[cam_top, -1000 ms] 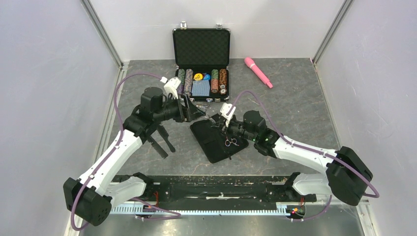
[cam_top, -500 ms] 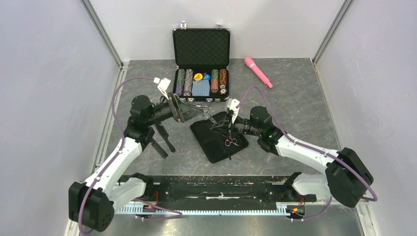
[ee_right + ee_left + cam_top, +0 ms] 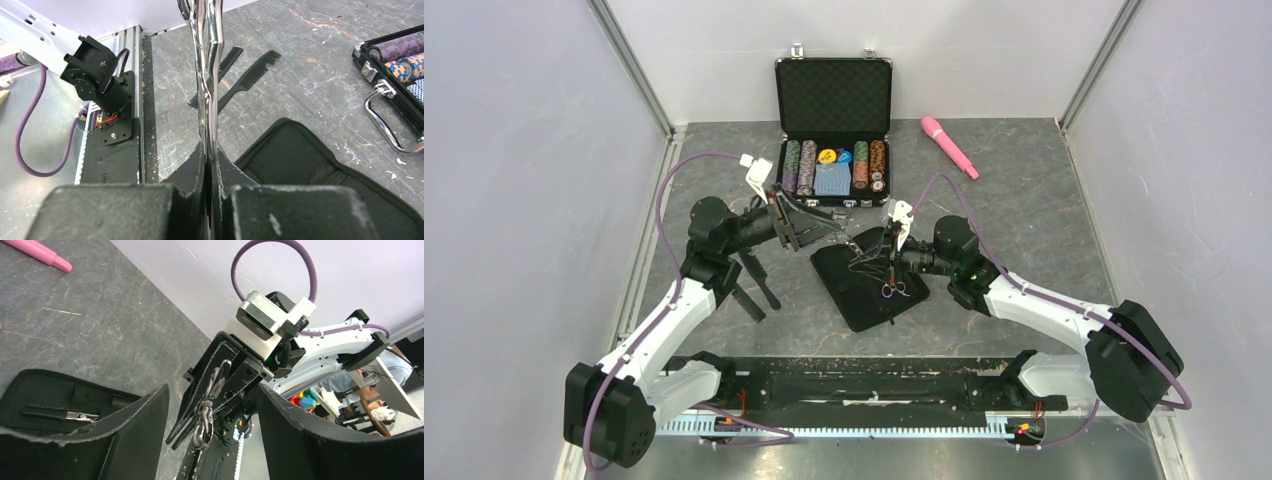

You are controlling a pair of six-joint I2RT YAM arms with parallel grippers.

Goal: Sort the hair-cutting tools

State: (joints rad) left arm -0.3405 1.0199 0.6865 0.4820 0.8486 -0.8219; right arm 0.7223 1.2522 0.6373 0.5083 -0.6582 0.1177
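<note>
My right gripper (image 3: 882,252) hangs over the open black pouch (image 3: 864,288), shut on slim silver scissors. In the right wrist view they stand straight up out of the pinched fingers (image 3: 209,75). In the left wrist view their ring handles (image 3: 204,426) hang past the fingertips. My left gripper (image 3: 829,228) is open and empty, facing the right gripper from the left with a gap between them. Two black combs (image 3: 756,288) lie on the floor left of the pouch, and show in the right wrist view (image 3: 250,77). Another small ring-handled pair (image 3: 892,290) lies on the pouch.
An open case of poker chips (image 3: 834,150) stands at the back, with its metal handle (image 3: 387,117) close to the pouch. A pink wand (image 3: 949,145) lies at the back right. A slim tool sits in a pouch pocket (image 3: 75,415). Walls close in on both sides.
My left arm has risen with its gripper still open. My right gripper has rolled over the pouch and shifted slightly right, still holding the scissors.
</note>
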